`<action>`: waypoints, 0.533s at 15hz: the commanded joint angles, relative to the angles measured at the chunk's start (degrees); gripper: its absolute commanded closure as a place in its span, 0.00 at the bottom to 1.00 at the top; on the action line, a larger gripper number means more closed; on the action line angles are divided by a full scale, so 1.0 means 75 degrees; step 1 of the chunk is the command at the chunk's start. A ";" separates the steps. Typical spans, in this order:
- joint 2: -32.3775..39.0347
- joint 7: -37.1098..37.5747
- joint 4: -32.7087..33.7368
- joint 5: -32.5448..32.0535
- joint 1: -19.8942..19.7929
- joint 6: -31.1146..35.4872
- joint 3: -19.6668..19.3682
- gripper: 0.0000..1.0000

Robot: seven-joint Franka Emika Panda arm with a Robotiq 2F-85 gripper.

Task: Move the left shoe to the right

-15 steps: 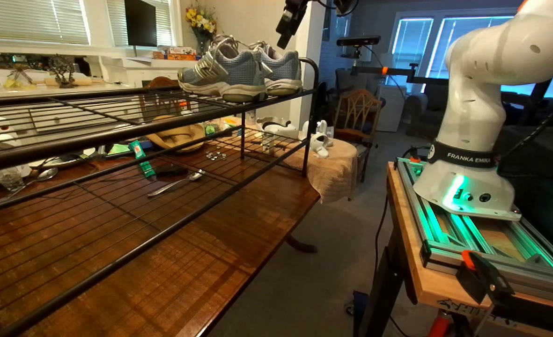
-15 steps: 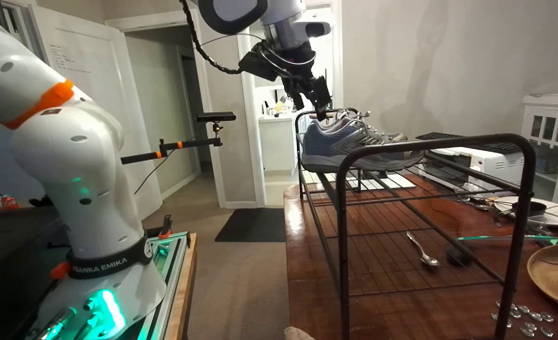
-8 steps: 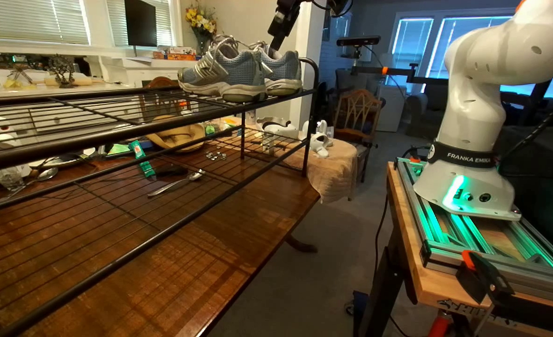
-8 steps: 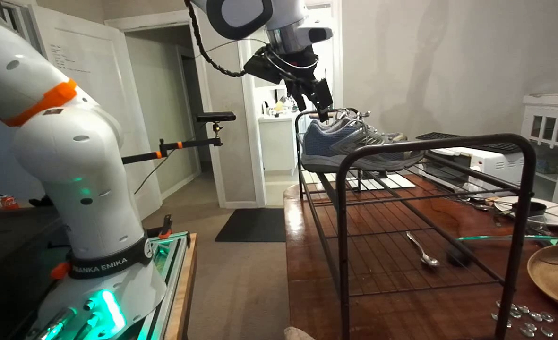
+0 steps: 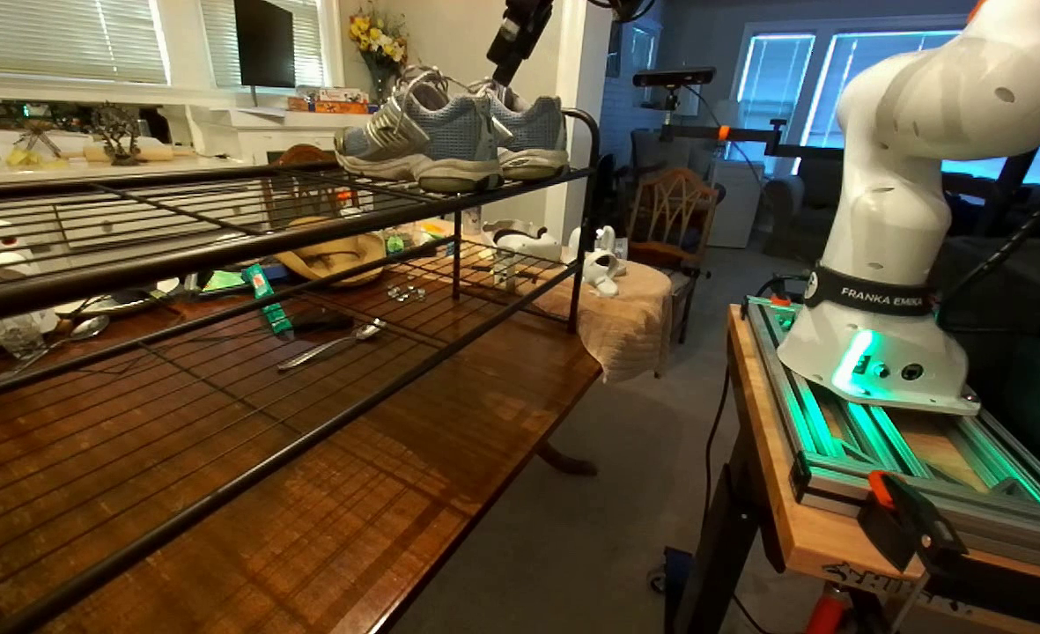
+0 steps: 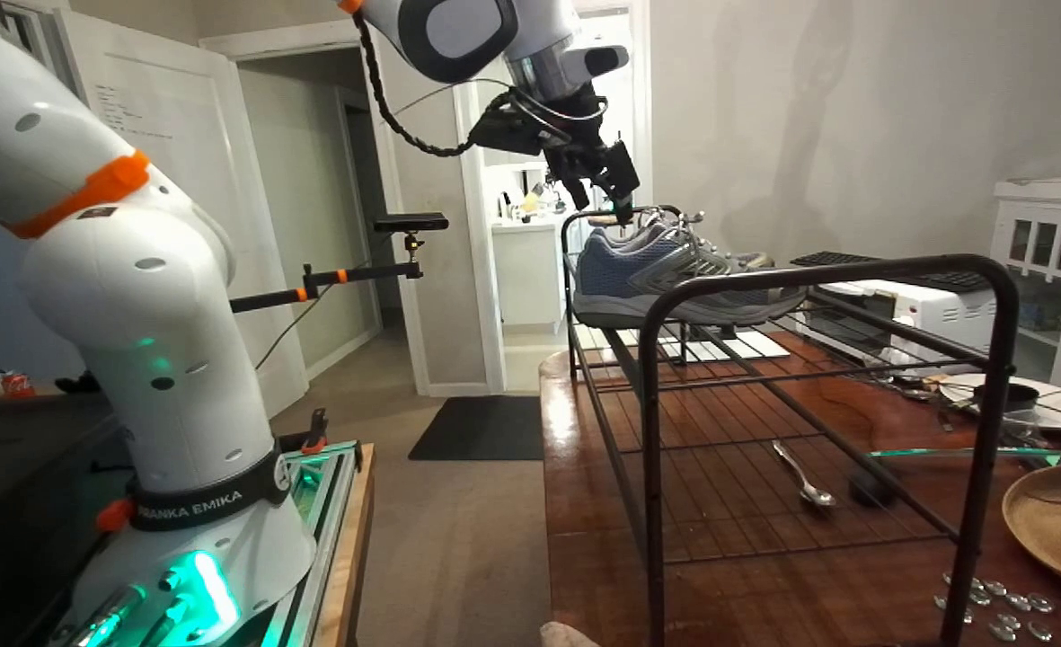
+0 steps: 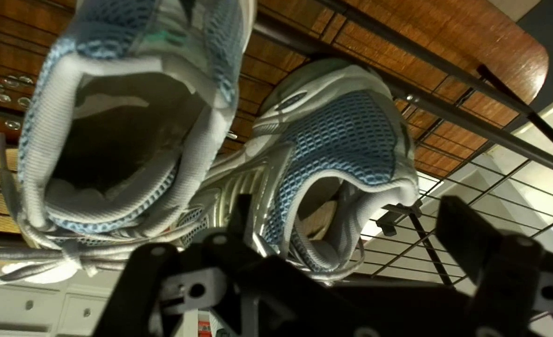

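Note:
Two look-alike grey-blue sneakers with white soles and pale laces stand side by side on the top of a black wire rack (image 5: 44, 283), heels toward the robot. The left shoe, as seen from the robot base, is the nearer one (image 5: 458, 141) in an exterior view and the right-hand one (image 7: 346, 135) in the wrist view. The other shoe (image 7: 107, 28) is beside it; it also shows in both exterior views (image 5: 537, 132) (image 6: 615, 279). My gripper (image 7: 346, 203) is open and empty, its fingers apart across the left shoe's opening in the wrist view; contact cannot be told. Fingertips (image 6: 623, 216) are just above shoe-collar height.
The rack's end frame (image 6: 853, 267) rises above the shelf beside the shoes. The rack stands on a wooden table (image 5: 379, 475). A spoon (image 6: 816, 492), glass gems (image 6: 1015, 602) and a straw hat (image 6: 1047, 503) lie lower on the table. A toaster oven (image 6: 943, 323) stands behind.
My gripper has moved forward over the shoes, away from the robot base, dipping slightly and then rising a little. The shoes have not moved.

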 commanded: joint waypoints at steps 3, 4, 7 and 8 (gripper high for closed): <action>0.0742 0.1055 0.0286 -0.0678 -0.0332 0.0636 0.0660 0.00; 0.0835 0.1205 0.0302 -0.0769 -0.0374 0.0777 0.0739 0.00; 0.1089 0.1666 0.0497 -0.0916 -0.0411 0.1006 0.0946 0.00; 0.1142 0.1790 0.0535 -0.0967 -0.0435 0.1057 0.0999 0.00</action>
